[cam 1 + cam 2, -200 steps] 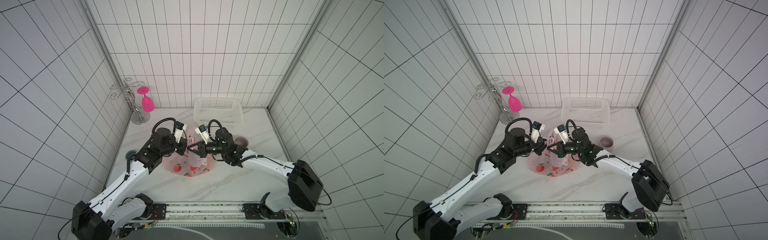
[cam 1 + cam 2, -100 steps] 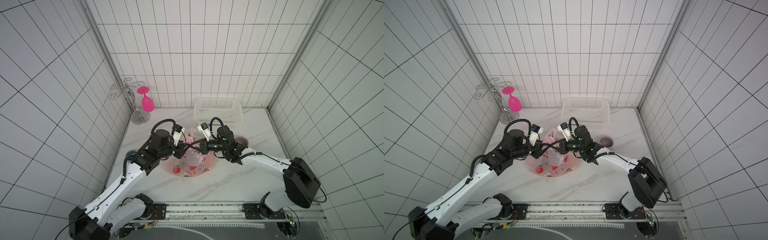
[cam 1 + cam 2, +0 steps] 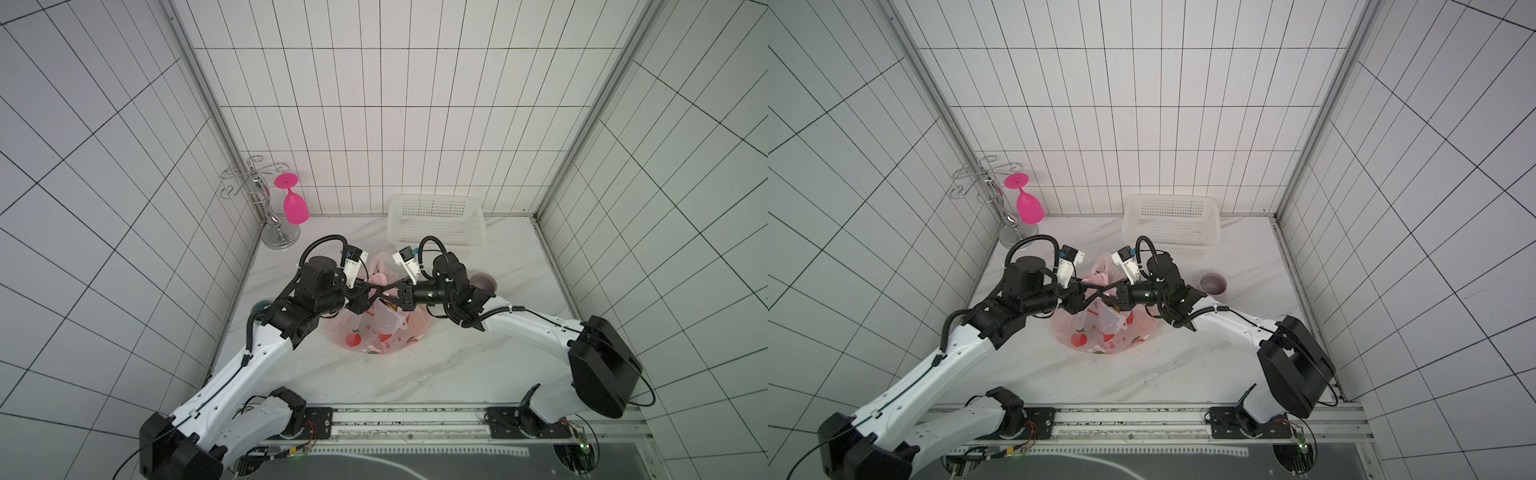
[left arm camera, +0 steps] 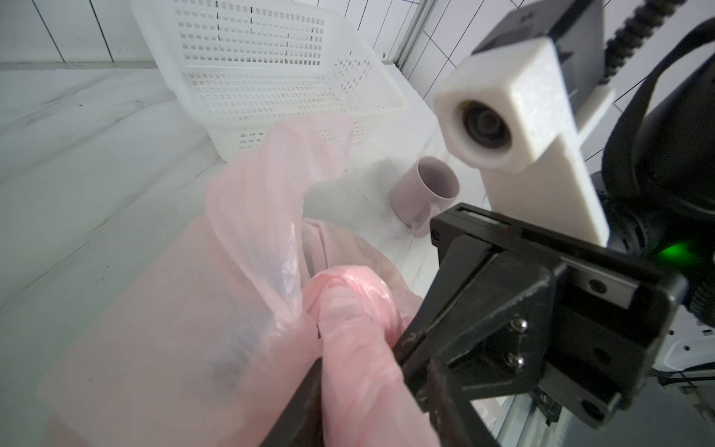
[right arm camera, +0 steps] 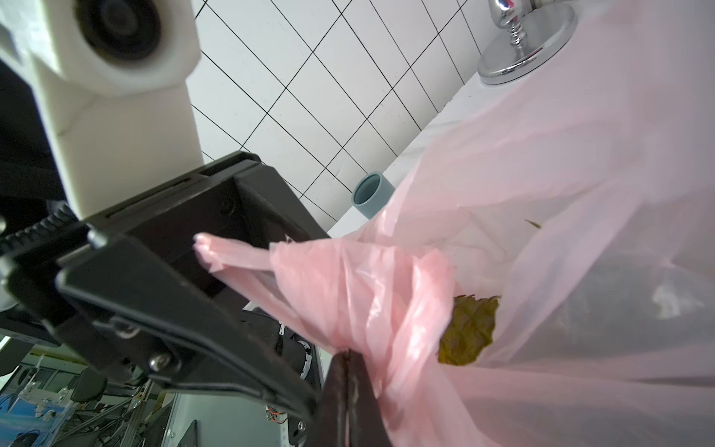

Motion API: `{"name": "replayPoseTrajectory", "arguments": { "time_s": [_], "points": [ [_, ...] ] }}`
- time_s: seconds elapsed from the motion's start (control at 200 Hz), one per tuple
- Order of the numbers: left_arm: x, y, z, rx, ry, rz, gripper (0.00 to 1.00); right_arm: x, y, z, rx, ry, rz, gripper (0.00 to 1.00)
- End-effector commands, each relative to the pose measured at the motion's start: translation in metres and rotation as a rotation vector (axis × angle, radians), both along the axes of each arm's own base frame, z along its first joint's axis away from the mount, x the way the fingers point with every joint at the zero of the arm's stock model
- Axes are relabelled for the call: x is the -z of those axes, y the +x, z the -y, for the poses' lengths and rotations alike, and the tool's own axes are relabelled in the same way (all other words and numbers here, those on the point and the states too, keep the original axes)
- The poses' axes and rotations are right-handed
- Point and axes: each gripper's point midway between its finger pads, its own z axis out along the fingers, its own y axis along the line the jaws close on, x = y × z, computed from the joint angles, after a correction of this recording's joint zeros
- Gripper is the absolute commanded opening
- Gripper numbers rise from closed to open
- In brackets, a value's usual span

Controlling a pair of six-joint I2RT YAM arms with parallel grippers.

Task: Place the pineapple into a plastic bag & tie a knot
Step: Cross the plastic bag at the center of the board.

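The pale-pink plastic bag with red fruit prints sits mid-table in both top views. A rough yellow-green patch of the pineapple shows inside it. Its handle strips are wound into a bunched knot above the bag mouth. My left gripper and right gripper cross over that spot. In the left wrist view my left gripper has its jaws apart, and a pink strip lies loose between them. My right gripper is shut on a pinch of the bag's handle plastic.
A white perforated basket stands at the back right, with a pale mauve cup in front of it. A chrome glass rack carrying a pink goblet stands back left. A grey-blue cup sits by the left wall.
My left gripper's jaws have opened off the handle strip. Both grippers have stayed together over the bag, where their fingers cross.
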Motion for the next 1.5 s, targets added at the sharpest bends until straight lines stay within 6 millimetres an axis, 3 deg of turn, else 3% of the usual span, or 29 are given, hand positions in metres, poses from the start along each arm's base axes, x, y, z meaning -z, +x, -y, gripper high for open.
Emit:
{"name": "replayPoseTrajectory", "arguments": {
  "time_s": [0.0,0.49,0.685,0.885,1.009,1.134,1.239,1.399,1.494],
  "points": [
    [-0.015,0.011,0.001,-0.026,-0.055,0.011,0.41,-0.028,-0.011,-0.001,-0.043,0.053,0.075,0.0],
    [-0.011,0.017,0.011,-0.003,-0.086,-0.029,0.27,-0.025,-0.03,-0.012,-0.136,0.027,0.095,0.0],
    [-0.012,0.015,0.015,0.03,-0.093,-0.02,0.03,-0.031,-0.031,-0.015,-0.161,0.006,0.119,0.0],
    [-0.023,0.014,0.017,0.078,-0.104,0.046,0.0,-0.068,-0.02,0.007,-0.153,-0.015,0.219,0.39],
    [-0.033,0.011,0.021,0.136,-0.151,0.082,0.0,-0.088,0.003,0.04,-0.058,-0.039,0.287,0.5],
    [-0.04,0.008,0.028,0.196,-0.187,0.096,0.0,-0.094,0.019,0.061,-0.005,-0.085,0.344,0.63],
    [-0.038,0.007,0.034,0.238,-0.201,0.079,0.0,-0.092,0.024,0.059,-0.03,-0.127,0.385,0.72],
    [-0.034,0.007,0.04,0.278,-0.214,0.054,0.0,-0.09,0.024,0.045,-0.111,-0.103,0.403,0.76],
    [-0.033,0.007,0.042,0.289,-0.217,0.044,0.0,-0.078,0.024,0.039,-0.142,-0.13,0.396,0.77]
  ]
}}
